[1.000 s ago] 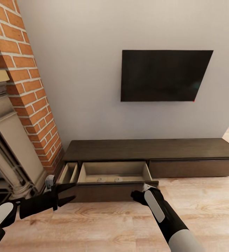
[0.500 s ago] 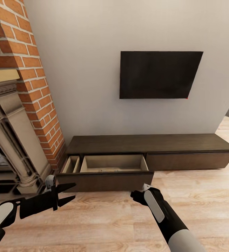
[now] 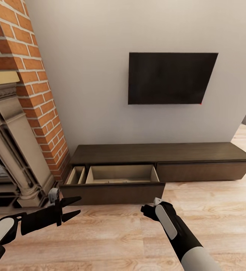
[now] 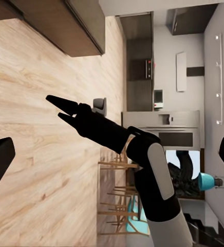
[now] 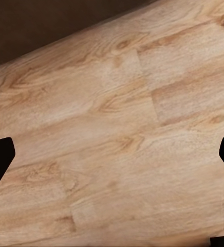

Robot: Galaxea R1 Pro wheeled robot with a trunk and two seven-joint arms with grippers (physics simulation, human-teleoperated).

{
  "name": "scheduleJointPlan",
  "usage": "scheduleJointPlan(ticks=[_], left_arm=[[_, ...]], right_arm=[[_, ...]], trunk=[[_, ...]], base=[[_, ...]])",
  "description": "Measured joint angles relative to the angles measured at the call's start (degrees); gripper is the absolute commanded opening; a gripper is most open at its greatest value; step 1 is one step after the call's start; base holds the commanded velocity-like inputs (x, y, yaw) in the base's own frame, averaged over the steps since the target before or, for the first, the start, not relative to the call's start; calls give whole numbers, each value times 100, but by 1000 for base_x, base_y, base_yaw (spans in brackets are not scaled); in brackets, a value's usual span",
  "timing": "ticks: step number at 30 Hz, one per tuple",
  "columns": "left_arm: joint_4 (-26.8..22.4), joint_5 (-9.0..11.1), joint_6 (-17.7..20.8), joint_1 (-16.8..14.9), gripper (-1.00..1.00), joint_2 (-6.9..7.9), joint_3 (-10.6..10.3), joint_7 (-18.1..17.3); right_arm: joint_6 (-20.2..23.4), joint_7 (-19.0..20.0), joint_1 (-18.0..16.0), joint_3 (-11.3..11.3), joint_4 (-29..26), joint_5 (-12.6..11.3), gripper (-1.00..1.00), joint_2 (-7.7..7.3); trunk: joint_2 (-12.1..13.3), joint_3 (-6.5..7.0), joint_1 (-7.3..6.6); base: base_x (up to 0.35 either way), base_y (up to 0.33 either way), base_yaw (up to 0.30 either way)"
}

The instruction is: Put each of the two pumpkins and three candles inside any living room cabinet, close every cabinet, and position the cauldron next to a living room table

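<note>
While the cabinet (image 3: 138, 162) drawer stands pulled out, the left gripper (image 3: 74, 208) and right gripper (image 4: 54, 107) hover wide, holding nothing.

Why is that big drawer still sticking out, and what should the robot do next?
Probably roll a little closer and push the drawer shut with the right gripper, which hangs nearest its front. The cabinet must end up closed, yet this drawer stands pulled out over the floor. Both the right and left gripper look empty, so neither has anything to put in.
</note>
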Motion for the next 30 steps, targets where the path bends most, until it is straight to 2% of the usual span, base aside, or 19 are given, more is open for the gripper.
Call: scheduleJointPlan(ticks=[5, 9, 10, 11, 14, 16, 19, 20, 22, 23, 26, 28, 30], left_arm=[[15, -35, -60, -3, 100, 0, -9, 69], [16, -171, -114, -3, 100, -16, -6, 479], [8, -311, -175, -2, 100, -26, 13, 1199], [5, -326, -223, -4, 100, -57, 15, 1407], [4, -379, -472, -2, 100, -119, 4, 1715], [1, -541, -518, 0, 100, -127, -2, 1887], [-12, -1082, -621, -2, 100, -204, 0, 2197], [-16, -1374, -739, -2, 100, -327, -1, 2302], [-18, -1798, -881, -1, 100, -537, -5, 2415], [-22, -2169, -938, -1, 100, -711, -6, 2519], [-26, -3048, -1090, -3, 100, -1233, -10, 2737], [-24, -3781, -1288, -3, 100, -1608, -13, 2887], [2, -4534, -1479, -1, 100, -1890, -9, 3010]], right_arm=[[-4, -1, 0, 1, 8, 34, 100, -8], [-4, -2, 0, 17, 4, 54, 100, 3], [-10, -2, 0, 23, -4, 68, 100, 5], [-12, -2, 0, 25, -5, 72, 100, 4], [-14, -2, 0, 21, 0, 72, 100, 1], [-18, -1, 0, 24, 2, 72, 100, 0], [-21, -1, 0, 26, 6, 78, 100, 0], [-25, -1, 0, 26, 9, 81, 100, 0], [-129, -2, 0, 27, 37, 84, 100, 0], [-259, -2, 0, 33, 72, 87, 100, 5], [-756, -25, 0, 163, 274, 101, 100, 45], [-956, -50, 1, 419, 421, 108, 100, 64], [-1093, -62, 1, 686, 557, 107, 100, 74]], trunk=[[-201, -90, 110], [-361, -162, 198], [-401, -180, 220], [-441, -198, 242], [-562, -251, 308], [-642, -287, 351], [-762, -341, 417], [-802, -359, 439], [-882, -395, 483], [-923, -413, 505], [-1043, -467, 571], [-1123, -503, 615], [-1203, -539, 659]], base=[[0, 0, 0], [0, 0, 0], [0, 0, 0], [0, 0, 0], [0, 0, 0], [0, 0, 0], [0, 0, 0], [0, 0, 0], [0, 0, 0], [0, 0, 0], [0, 0, 0], [0, 0, 0], [0, 0, 0]])
